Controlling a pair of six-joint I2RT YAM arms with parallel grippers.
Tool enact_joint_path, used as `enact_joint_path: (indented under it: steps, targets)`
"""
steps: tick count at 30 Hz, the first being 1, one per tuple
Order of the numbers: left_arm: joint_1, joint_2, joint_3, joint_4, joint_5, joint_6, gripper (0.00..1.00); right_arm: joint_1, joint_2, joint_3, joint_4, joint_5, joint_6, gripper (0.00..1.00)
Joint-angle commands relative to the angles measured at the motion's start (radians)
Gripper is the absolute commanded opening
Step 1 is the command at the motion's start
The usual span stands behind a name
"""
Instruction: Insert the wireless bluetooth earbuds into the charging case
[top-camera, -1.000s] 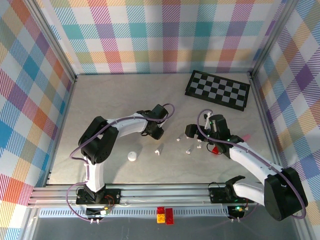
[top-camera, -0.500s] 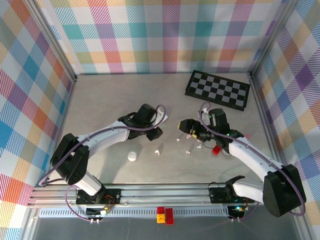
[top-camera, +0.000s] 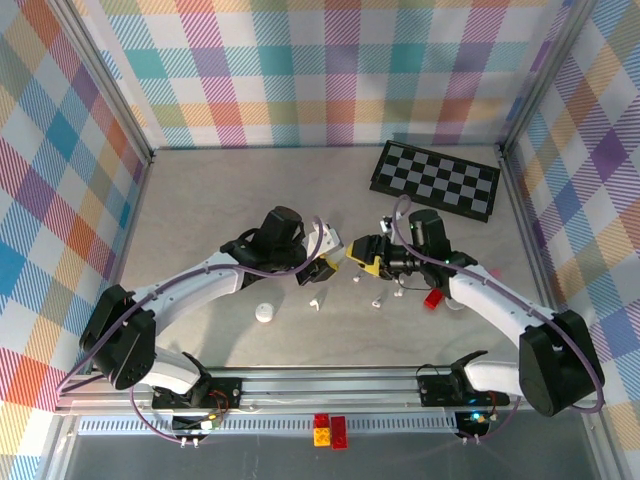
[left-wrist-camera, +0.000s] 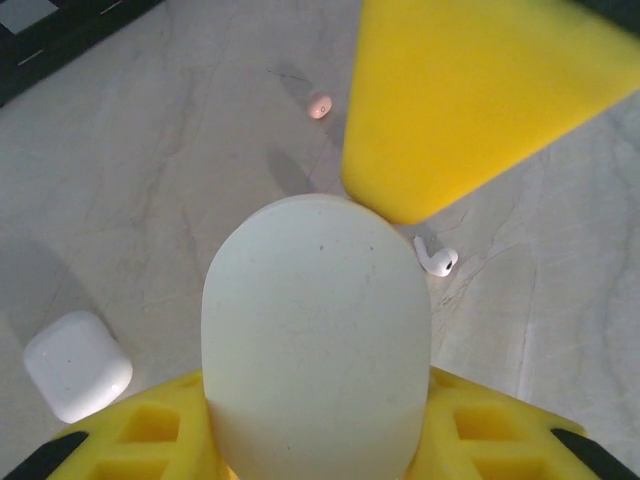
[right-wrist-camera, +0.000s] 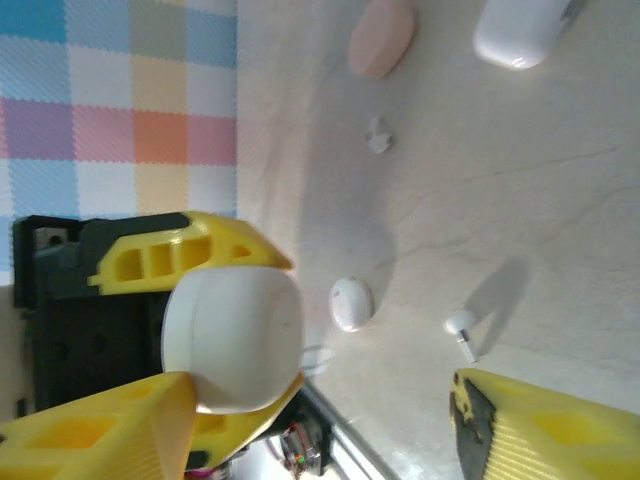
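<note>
My left tool (top-camera: 327, 268) is pinching the charging case (left-wrist-camera: 315, 340) between its yellow plastic fingers (left-wrist-camera: 150, 430), which have square cut-outs moulded into them. The case is a smooth, matte, off-white pebble with a rounded end and a few faint specks on its shell, and I hold it above the middle of the table (top-camera: 200, 230). My right tool (top-camera: 365, 255) faces it from the other side with its jaws spread wide. One plain yellow finger (left-wrist-camera: 470, 100) sits just at the case's rounded end, and I cannot tell whether it touches. The earbuds (top-camera: 377, 300) lie loose on the pale, marbled, stone-like table just nearer the arm bases than the two tools, all of them outside the case. In the left wrist view a glossy white earbud (left-wrist-camera: 437, 262) with a short stem lies just beside the held case, and a tiny pink earbud (left-wrist-camera: 319, 105) lies farther off. A second white case (left-wrist-camera: 77, 363), closed and cushion-shaped, rests on the table to one side. The right wrist view shows a pink case (right-wrist-camera: 382, 37), oval and matte. A small red block (top-camera: 432, 299) sits by my right arm, and a black-and-white checkered board (top-camera: 435, 180) lies flat near the far wall.
</note>
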Motion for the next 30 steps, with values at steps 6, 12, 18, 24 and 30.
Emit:
enact_joint_path:
  steps: [6,12,18,24,30]
  targets:
    - [-0.008,-0.02,0.003,-0.006,0.046,0.071,0.29,0.041,0.013,0.046,0.07,-0.051,-0.007,0.59]
    - [-0.008,-0.025,0.006,0.003,0.06,0.073,0.29,0.065,0.042,0.066,0.064,-0.066,-0.008,0.55]
    - [-0.008,-0.042,-0.005,0.009,0.064,0.073,0.29,0.087,0.038,0.065,0.06,-0.011,-0.028,0.43]
    - [-0.008,-0.053,-0.018,0.008,0.058,0.085,0.3,0.087,0.029,0.071,0.011,0.026,-0.038,0.35]
    - [-0.007,-0.045,-0.014,-0.019,0.026,0.127,0.31,0.087,0.017,0.06,0.027,0.054,-0.004,0.43]
